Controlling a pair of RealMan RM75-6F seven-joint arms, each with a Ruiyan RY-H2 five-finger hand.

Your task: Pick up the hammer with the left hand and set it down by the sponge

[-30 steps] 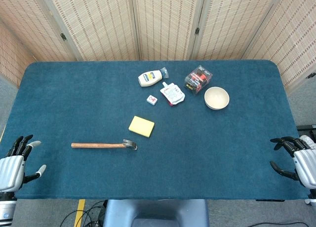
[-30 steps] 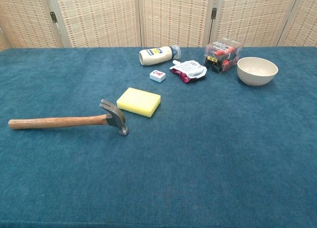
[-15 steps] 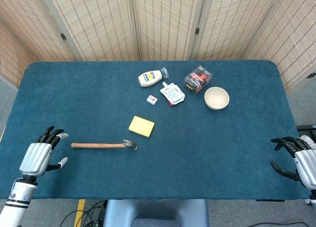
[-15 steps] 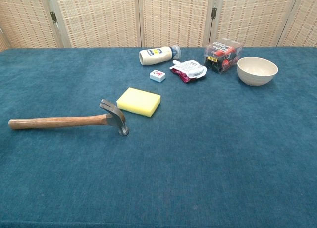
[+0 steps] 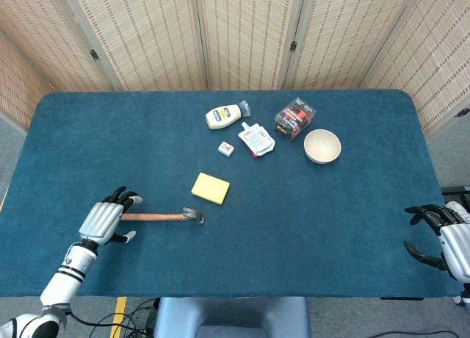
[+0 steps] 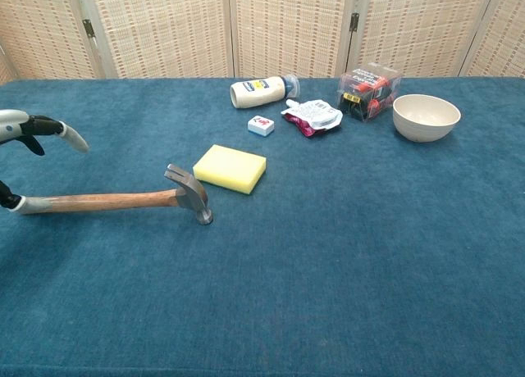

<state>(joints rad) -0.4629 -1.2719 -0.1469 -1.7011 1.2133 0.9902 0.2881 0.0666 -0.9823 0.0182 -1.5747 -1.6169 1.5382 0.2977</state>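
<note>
The hammer [image 5: 165, 216] [image 6: 123, 201] lies flat on the blue table, wooden handle pointing left, steel head to the right. The yellow sponge [image 5: 210, 188] [image 6: 230, 168] sits just beyond the hammer's head. My left hand [image 5: 106, 220] [image 6: 25, 147] hovers over the handle's left end, fingers spread and apart, holding nothing; the chest view shows only its fingertips at the left edge. My right hand [image 5: 448, 239] hovers over the table's right edge, fingers loosely spread and empty.
At the back stand a lying white bottle [image 5: 224, 116], a small white cube [image 5: 226, 148], a foil pouch [image 5: 256, 139], a clear box of red items [image 5: 295, 118] and a cream bowl [image 5: 322, 145]. Folding screens close the far side.
My left hand has moved from the table's left edge rightward to the handle's end. The hammer, the sponge and my right hand have not moved.
</note>
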